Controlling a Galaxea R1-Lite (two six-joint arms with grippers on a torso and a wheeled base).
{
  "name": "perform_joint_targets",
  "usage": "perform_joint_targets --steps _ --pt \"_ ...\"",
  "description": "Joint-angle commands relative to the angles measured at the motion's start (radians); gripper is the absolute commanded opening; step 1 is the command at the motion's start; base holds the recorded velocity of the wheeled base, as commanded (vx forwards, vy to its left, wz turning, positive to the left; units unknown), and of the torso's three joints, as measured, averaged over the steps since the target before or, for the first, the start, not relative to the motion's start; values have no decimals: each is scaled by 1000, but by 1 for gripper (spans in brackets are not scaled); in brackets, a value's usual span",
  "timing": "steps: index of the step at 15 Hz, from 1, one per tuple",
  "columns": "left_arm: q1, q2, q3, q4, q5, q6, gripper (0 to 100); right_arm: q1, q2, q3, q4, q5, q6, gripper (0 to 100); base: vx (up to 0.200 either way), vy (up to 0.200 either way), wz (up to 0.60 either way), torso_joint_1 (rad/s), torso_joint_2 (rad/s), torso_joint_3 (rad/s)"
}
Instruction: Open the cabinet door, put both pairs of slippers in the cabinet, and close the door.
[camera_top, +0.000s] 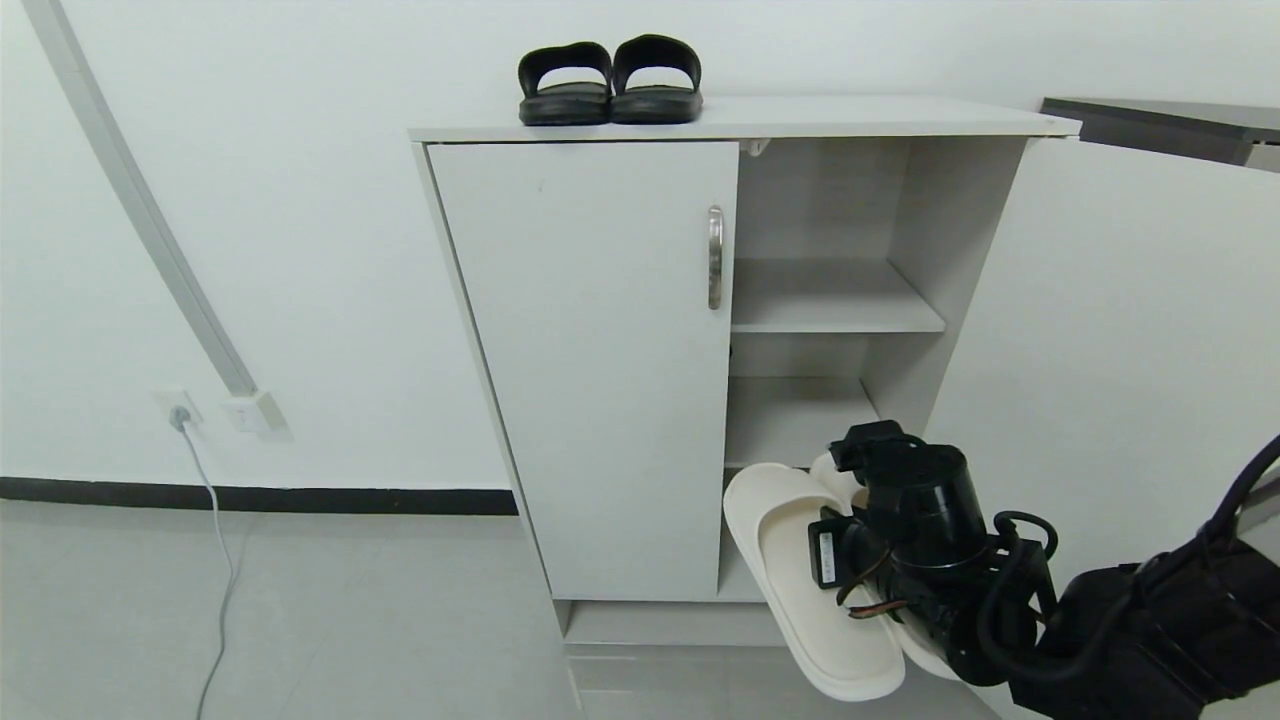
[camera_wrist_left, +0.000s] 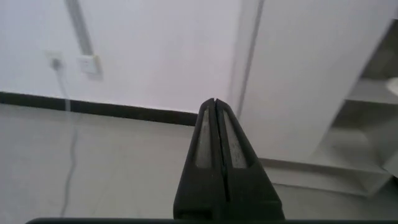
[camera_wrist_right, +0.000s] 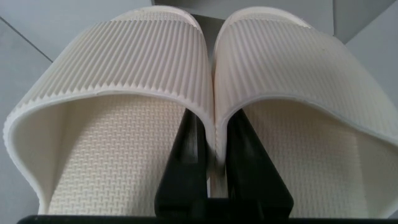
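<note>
My right gripper (camera_top: 850, 520) is shut on a pair of white slippers (camera_top: 800, 560), pinching the inner edges of both straps (camera_wrist_right: 214, 112) together; its fingers (camera_wrist_right: 193, 162) show between the two. The pair hangs tilted in front of the white cabinet's (camera_top: 600, 370) open right half, near the lowest shelf (camera_top: 790, 420). A pair of black slippers (camera_top: 610, 85) sits on the cabinet top. The left door, with a metal handle (camera_top: 714, 257), is closed; the right door (camera_top: 1120, 330) is swung open. My left gripper (camera_wrist_left: 215, 124) is shut on nothing, low over the floor, facing the cabinet's left side.
The cabinet has several bare shelves, one at mid height (camera_top: 830, 300). A wall socket with a plugged cable (camera_top: 180, 415) and a slanted conduit (camera_top: 140, 200) are on the wall to the left. Grey floor (camera_top: 300, 620) lies open in front.
</note>
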Motion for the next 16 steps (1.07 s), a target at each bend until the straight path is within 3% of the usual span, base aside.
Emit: perform_joint_targets --steps 1,2,3,10,12,16 --pt "2 -59 23 22 -66 -6 0 3 0 -1 0 0 0 0 0 0 0 0 0 0" --pt "2 -59 23 44 -162 -2 0 4 -1 1 0 0 0 0 0 0 0 0 0 0" --pt "2 -59 23 39 -210 1 0 4 -1 2 -3 0 1 0 0 0 0 0 0 0" --pt "2 -59 23 38 -194 -2 0 9 154 -33 -177 -58 -8 0 0 0 0 0 0 0" --pt "2 -59 23 38 -191 -3 0 9 220 -82 -235 -129 -9 0 0 0 0 0 0 0" --pt "2 -59 23 38 -191 -3 0 10 257 -117 -250 -162 -9 0 0 0 0 0 0 0"
